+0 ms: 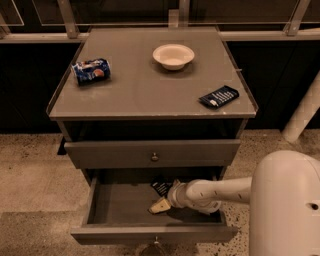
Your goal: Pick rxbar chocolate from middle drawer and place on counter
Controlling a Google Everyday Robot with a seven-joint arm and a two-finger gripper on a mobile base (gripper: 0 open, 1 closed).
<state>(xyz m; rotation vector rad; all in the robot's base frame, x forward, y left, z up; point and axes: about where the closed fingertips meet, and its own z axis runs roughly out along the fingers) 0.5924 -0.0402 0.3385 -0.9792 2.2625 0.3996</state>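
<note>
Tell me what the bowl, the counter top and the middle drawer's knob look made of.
The bowl: probably paper or plastic, matte off-white, thin rim. The counter: seemingly painted metal or laminate, smooth dull grey with a raised rim. The middle drawer has a knob: likely metal, faint sheen. The gripper sits inside the open drawer below beside the rxbar chocolate.

Speckled floor (30,165), tan. Dark panels (125,12) behind, crossed by a pale rail (30,38) with slanted struts (67,19). White post (302,115) at right. Grey cabinet (110,152) centred. Dim, warm light. The gripper (160,205) sits low inside the cabinet.
</note>
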